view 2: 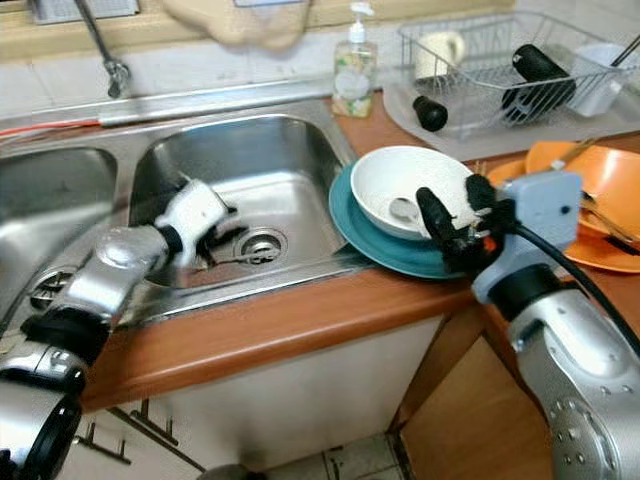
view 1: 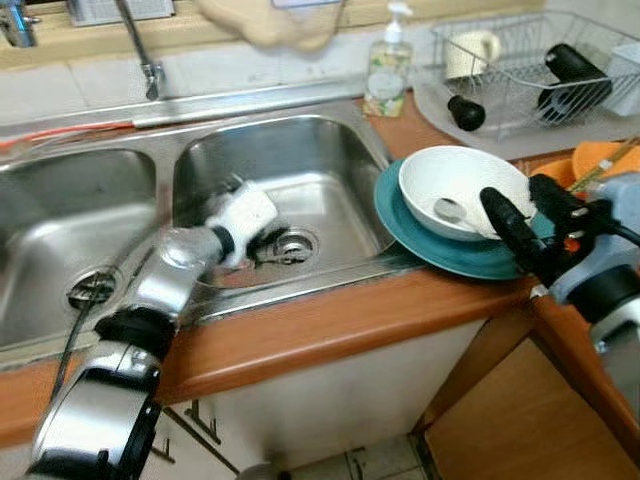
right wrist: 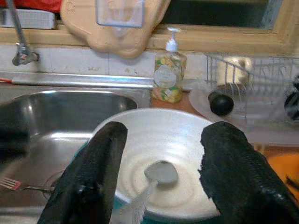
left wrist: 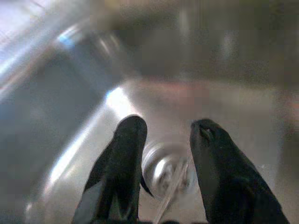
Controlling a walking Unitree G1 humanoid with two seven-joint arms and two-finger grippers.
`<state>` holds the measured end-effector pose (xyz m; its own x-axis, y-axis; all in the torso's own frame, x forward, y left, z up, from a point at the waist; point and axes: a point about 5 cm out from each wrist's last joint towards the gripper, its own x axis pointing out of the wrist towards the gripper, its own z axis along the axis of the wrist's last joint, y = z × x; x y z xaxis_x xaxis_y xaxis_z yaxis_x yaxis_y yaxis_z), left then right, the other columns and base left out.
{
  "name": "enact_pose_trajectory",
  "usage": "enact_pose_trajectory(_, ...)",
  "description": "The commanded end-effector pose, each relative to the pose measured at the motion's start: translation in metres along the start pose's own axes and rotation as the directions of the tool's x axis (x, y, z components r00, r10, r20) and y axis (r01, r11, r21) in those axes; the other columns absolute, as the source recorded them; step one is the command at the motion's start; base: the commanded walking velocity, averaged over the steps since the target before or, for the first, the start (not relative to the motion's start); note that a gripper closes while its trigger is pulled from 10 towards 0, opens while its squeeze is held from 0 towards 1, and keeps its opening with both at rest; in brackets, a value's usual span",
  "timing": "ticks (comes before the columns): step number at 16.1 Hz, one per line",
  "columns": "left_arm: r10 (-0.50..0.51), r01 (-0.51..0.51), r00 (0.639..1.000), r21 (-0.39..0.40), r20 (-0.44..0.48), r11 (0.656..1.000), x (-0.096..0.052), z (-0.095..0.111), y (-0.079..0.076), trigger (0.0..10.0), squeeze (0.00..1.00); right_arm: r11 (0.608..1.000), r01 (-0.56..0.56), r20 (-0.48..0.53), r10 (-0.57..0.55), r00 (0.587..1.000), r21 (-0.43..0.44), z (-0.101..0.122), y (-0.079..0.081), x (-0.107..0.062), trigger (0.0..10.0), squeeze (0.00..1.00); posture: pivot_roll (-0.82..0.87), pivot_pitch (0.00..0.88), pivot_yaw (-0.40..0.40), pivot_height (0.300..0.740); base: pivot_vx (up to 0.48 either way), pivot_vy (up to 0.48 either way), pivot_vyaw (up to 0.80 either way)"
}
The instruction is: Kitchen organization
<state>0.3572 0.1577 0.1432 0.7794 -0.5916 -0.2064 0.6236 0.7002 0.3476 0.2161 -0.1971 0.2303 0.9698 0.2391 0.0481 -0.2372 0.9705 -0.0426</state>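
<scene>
The right gripper (view 2: 455,215), fingers spread and empty, lines up on the white bowl (view 1: 455,185) holding a spoon (right wrist: 156,175), stacked on the teal plate (view 1: 400,225) at the sink's three o'clock. The left gripper (left wrist: 163,172), parted and empty, reaches over the drain (view 1: 290,245), where a fork (right wrist: 18,185) lies.

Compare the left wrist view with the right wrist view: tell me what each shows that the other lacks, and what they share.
The left wrist view alone gives a close look at the sink drain between the left gripper fingers. The right wrist view alone has the white bowl with a spoon inside, the soap bottle, the dish rack and the open right gripper. Both show the steel sink basin.
</scene>
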Motion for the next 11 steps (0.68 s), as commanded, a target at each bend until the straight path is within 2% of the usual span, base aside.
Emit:
enact_pose_trajectory(1, 0.054, -0.032, 0.983, -0.124, 0.178, 0.992, -0.010, 0.022, 0.007, 10.0, 1.00, 1.000, -0.013, 0.007, 0.013, 1.000, 0.009, -0.001, 0.003, -0.004, 10.0, 1.00, -0.12, 0.000, 0.077, 0.740, 0.000, 0.000, 0.00)
enact_pose_trajectory(2, 0.073, -0.033, 0.970, -0.173, 0.230, 0.984, -0.015, 0.027, 0.007, 10.0, 0.68, 1.000, -0.017, 0.001, 0.017, 1.000, 0.006, -0.003, 0.005, -0.005, 10.0, 1.00, -0.12, 0.000, 0.077, 0.740, 0.000, 0.000, 0.00)
enact_pose_trajectory(3, 0.043, 0.038, 0.947, -0.246, 0.317, 0.969, -0.026, 0.037, -0.002, 10.0, 0.00, 0.998, -0.044, -0.026, 0.043, 0.999, -0.041, -0.007, 0.011, -0.003, 10.0, 1.00, -0.11, 0.000, 0.076, 0.740, 0.000, 0.000, 0.00)
enact_pose_trajectory(4, 0.025, 0.068, 0.939, -0.257, 0.342, 0.964, -0.030, 0.040, -0.007, 10.0, 0.00, 0.998, -0.050, -0.031, 0.048, 0.998, -0.049, -0.009, 0.012, -0.002, 10.0, 1.00, -0.11, 0.000, 0.076, 0.740, 0.000, 0.000, 0.00)
enact_pose_trajectory(5, -0.004, 0.111, 0.930, -0.271, 0.368, 0.956, -0.036, 0.043, -0.014, 10.0, 0.00, 0.997, -0.053, -0.033, 0.052, 0.998, -0.051, -0.010, 0.015, -0.001, 10.0, 0.00, -0.11, 0.000, 0.076, 0.740, 0.000, 0.000, 0.00)
enact_pose_trajectory(6, -0.079, 0.202, 0.913, -0.275, 0.400, 0.940, -0.049, 0.047, -0.029, 10.0, 0.00, 0.997, -0.057, -0.047, 0.055, 0.997, -0.056, -0.014, 0.018, 0.000, 10.0, 0.00, -0.11, 0.000, 0.073, 0.740, 0.000, 0.000, 0.00)
enact_pose_trajectory(8, -0.180, 0.307, 0.895, -0.272, 0.407, 0.912, -0.065, 0.049, -0.051, 10.0, 0.00, 0.998, -0.029, -0.067, 0.025, 0.997, -0.056, -0.018, 0.016, 0.000, 10.0, 0.00, -0.11, 0.000, 0.074, 0.740, 0.000, 0.000, 0.00)
enact_pose_trajectory(11, -0.251, 0.393, 0.877, -0.313, 0.409, 0.865, -0.076, 0.054, -0.068, 10.0, 0.00, 0.998, -0.007, -0.079, 0.003, 0.997, -0.055, -0.021, 0.010, -0.002, 10.0, 0.00, -0.11, 0.000, 0.074, 0.740, 0.000, 0.000, 0.00)
